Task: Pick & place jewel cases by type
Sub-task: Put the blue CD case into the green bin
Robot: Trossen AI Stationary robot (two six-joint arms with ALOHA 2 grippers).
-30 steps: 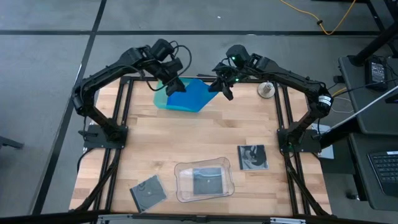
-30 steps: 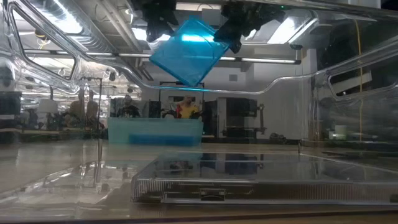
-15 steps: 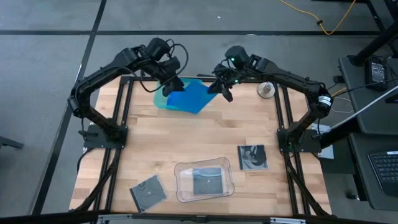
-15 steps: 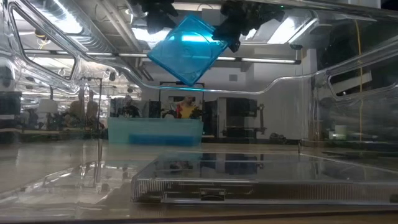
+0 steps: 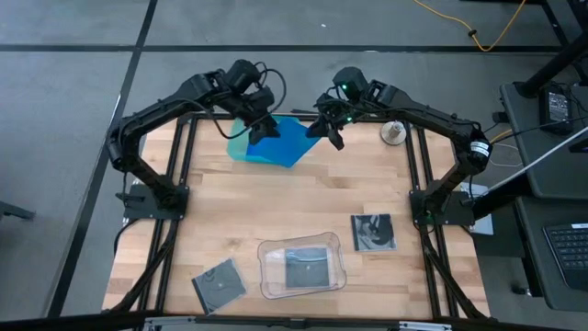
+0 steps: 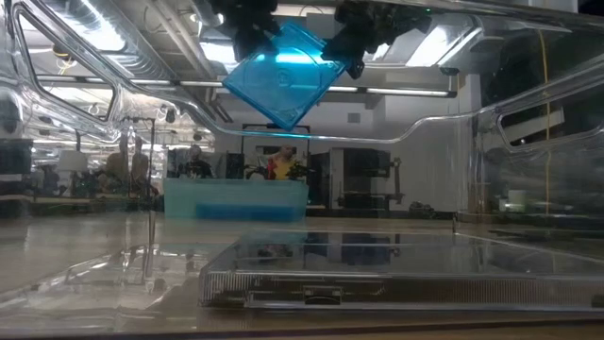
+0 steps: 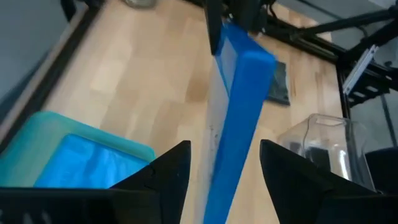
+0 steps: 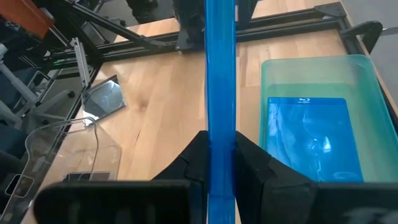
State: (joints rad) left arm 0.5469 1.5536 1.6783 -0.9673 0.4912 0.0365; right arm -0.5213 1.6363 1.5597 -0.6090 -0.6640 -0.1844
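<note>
Counting one airborne blue jewel case [image 5: 283, 140], three dark jewel cases [image 5: 374, 231].

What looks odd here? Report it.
The blue jewel case hangs tilted in mid-air over the teal tray, pinched by the right gripper; the left gripper straddles its other edge, open.

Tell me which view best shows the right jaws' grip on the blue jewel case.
Right wrist view: the blue jewel case stands edge-on, pinched by the right gripper. High view shows the case over the teal tray; low view shows its tilted face; left wrist view shows the left gripper open around it.
</note>
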